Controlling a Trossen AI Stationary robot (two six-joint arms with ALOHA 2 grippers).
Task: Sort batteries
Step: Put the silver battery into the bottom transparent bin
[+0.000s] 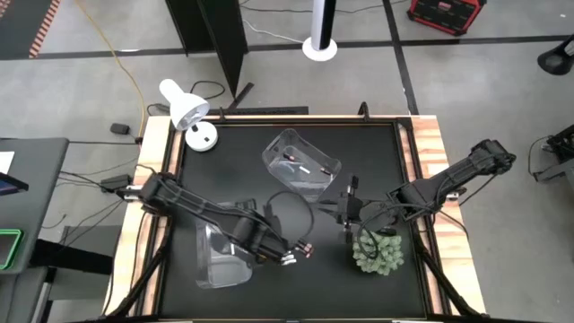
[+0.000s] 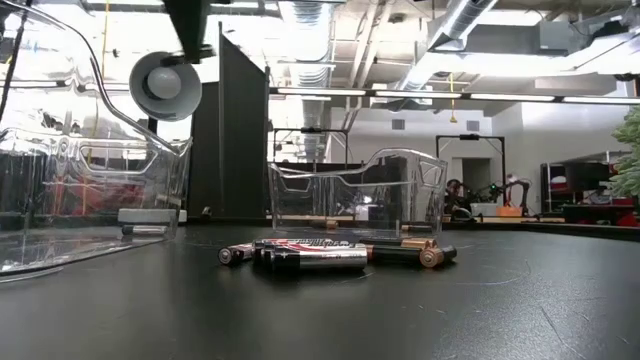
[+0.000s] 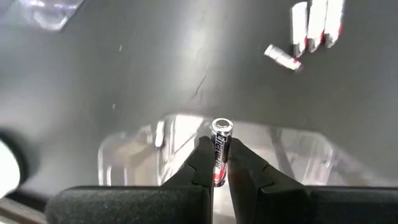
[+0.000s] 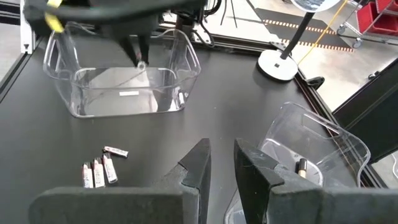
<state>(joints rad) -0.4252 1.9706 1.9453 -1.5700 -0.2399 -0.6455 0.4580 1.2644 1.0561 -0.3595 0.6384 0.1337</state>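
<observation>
My left gripper (image 3: 219, 163) is shut on one silvery battery (image 3: 221, 144) and hangs over the near clear bin (image 1: 221, 257), as the right wrist view also shows (image 4: 140, 57). Several loose batteries (image 1: 300, 253) lie on their sides on the black table beside that bin, seen close in the low view (image 2: 335, 255). A second clear bin (image 1: 301, 164) farther back has at least one dark battery (image 4: 303, 167) lying in it. My right gripper (image 4: 222, 167) waits at mid-height on the right, open, with nothing between its fingers. My left gripper pinches the battery by its side (image 3: 219, 163) between its two fingertips. The fingers come from above, pointing steeply down, and the battery lies along them. Its free end (image 3: 222, 127) sticks out past the fingertips. The battery is lifted clear, above the near bin.
A white desk lamp (image 1: 188, 112) stands at the table's far left corner. A green knobbly thing (image 1: 377, 252) sits near the right front, under the right arm. Wooden rails (image 1: 429, 152) edge the black table. Open table lies between the two bins.
</observation>
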